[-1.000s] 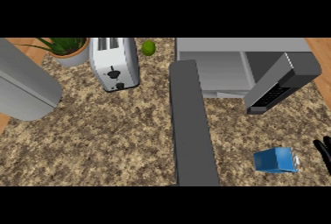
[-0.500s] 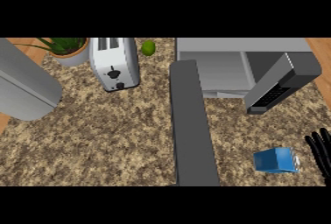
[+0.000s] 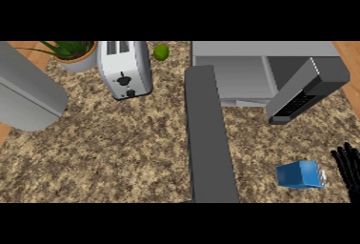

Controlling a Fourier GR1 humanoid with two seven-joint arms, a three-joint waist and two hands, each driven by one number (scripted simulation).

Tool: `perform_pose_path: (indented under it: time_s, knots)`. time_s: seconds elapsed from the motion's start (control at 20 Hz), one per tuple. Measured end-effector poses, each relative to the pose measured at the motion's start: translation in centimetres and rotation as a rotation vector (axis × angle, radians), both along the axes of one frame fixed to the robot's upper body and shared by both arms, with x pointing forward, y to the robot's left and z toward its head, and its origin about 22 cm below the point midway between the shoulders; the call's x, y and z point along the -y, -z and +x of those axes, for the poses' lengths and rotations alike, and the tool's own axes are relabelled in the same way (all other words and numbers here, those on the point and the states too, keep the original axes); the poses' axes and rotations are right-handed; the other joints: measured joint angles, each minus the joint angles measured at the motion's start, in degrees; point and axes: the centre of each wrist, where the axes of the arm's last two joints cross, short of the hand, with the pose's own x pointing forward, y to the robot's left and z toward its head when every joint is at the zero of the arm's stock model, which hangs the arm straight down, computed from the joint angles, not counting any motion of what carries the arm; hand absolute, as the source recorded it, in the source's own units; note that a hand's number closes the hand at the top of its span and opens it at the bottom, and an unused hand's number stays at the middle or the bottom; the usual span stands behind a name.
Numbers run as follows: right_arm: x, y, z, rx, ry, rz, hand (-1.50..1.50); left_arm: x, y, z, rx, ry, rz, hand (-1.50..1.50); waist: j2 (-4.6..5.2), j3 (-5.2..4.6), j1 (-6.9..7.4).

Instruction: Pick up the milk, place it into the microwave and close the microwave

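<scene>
At the lower right of the frame, the right hand (image 3: 347, 167) is seen coming in along the right edge, its black fingers straight, spread a little and holding nothing. Just to its left, near but apart from the fingertips, the milk (image 3: 301, 175) lies on the granite counter (image 3: 119, 157) as a small blue carton with a white end turned toward the hand. Its long axis appears to run roughly left to right across the frame, though this is judged rather than plainly seen. The coming move is judged to turn on this relation: the carton lies to the left of the fingers and slightly lower in the frame, so a short sideways reach by the right hand would be called for. The left hand is not shown, and only the right hand can be placed near the carton.

Left of the carton, a long dark grey bar (image 3: 209, 138) is seen running up the middle of the frame. Farther up, at the upper right, the microwave (image 3: 243, 71) is found with its door (image 3: 304, 90), that same bar, swung open on the left; nothing is seen inside its pale cavity. The milk is thus well apart from it, and no step of the placing is yet done.

At the upper left, a toaster (image 3: 125, 69), a potted plant (image 3: 72, 55) and a small green fruit (image 3: 162, 52) are set along the far edge, with a large grey slanted body (image 3: 25, 95) at the left edge.
</scene>
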Motion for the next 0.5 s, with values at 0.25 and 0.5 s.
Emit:
perform_pose_path:
  time_s: [0.25, 0.5]
  knots:
    - [1.0, 2.8, 0.3, -0.02, -0.008, 0.004, -1.5, 0.2, -0.1, -0.4, 0.003, 0.004, 0.0, -1.5, 0.0, -0.01, 0.06]
    - [2.3, 5.2, 1.0, -0.024, -0.023, 0.012, -1.5, -0.6, -0.5, -0.7, -0.002, 0.004, 0.003, -1.5, 0.0, 0.0, 0.12]
